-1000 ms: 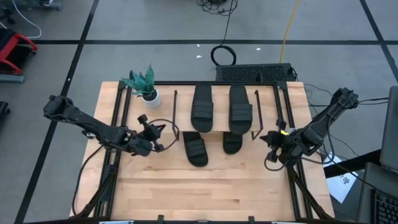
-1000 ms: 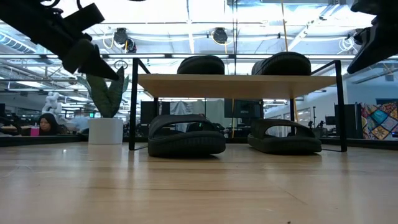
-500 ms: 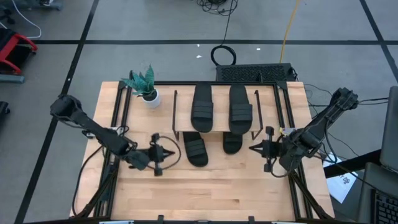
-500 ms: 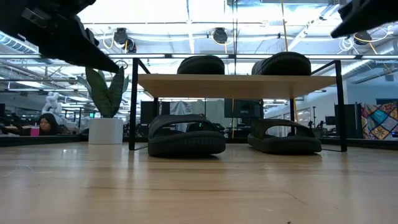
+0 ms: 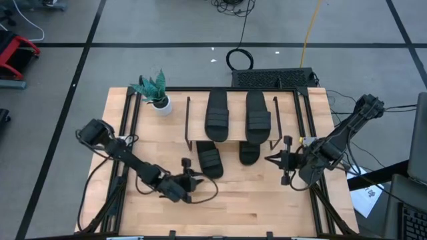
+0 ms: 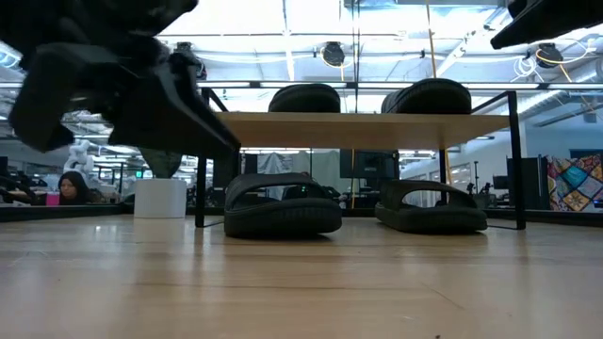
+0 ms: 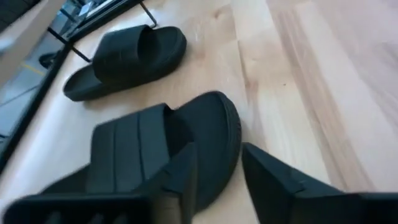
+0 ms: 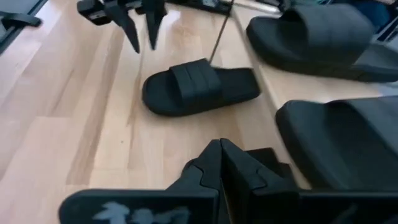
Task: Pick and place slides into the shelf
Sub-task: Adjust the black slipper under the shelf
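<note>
Four slides, all at the shelf [image 5: 190, 137]. Two sit on the shelf board: one slide [image 5: 217, 115] and a second [image 5: 258, 113] beside it, side by side, toes toward the front edge. Two more lie on the surface [image 5: 233, 200] under the shelf, sticking out past its front edge: the third slide [image 5: 210, 160] under the first one, angled a bit, and the fourth [image 5: 249, 153] under the second, mostly hidden by the board. Low view shows both lower slides flat on the surface between the shelf legs.

Left claw [image 5: 192, 184] is out in front of the shelf, near the third slide's front end, not touching it; fingers [image 7: 273, 177] parted, nothing between them. Left wrist view shows that slide just ahead of the fingers.

Right claw [image 5: 269, 159] sits off the shelf's right front leg, level with the fourth slide, apart from it; fingers clenched tight together, empty.

Potted plant [image 5: 157, 93] stands off the shelf's left back corner.
</note>
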Tool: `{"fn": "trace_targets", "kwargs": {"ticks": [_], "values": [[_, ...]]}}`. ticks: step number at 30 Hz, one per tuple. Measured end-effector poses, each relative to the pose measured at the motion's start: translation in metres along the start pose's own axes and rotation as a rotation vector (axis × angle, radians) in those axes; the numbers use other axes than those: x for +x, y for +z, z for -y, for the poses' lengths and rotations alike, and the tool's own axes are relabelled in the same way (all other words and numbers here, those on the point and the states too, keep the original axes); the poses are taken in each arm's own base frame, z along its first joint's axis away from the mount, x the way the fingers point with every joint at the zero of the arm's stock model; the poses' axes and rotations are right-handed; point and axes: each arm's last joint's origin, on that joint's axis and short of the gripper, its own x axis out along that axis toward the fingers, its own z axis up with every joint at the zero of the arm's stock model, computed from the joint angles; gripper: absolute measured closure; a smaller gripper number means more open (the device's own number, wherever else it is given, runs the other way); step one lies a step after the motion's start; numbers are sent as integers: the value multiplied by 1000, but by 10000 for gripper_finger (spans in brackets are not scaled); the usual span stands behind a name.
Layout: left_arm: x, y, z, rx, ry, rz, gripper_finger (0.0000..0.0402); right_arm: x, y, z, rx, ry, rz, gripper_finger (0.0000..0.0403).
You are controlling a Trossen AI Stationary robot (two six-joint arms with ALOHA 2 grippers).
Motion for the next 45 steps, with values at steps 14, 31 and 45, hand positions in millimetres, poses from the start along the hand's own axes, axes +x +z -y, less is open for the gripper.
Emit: {"fn": "trace_targets", "kwargs": {"ticks": [14,31,45], "values": [[22,17,-25,1,91,-149,111,3,-2,-3,2,-1,-15,403],[37,13,-39,94,20,-187,101,3,-2,-3,24,-1,-15,403],[71,-8,-47,134,179,-260,126,6,-10,-4,2,-8,-33,403]]}}
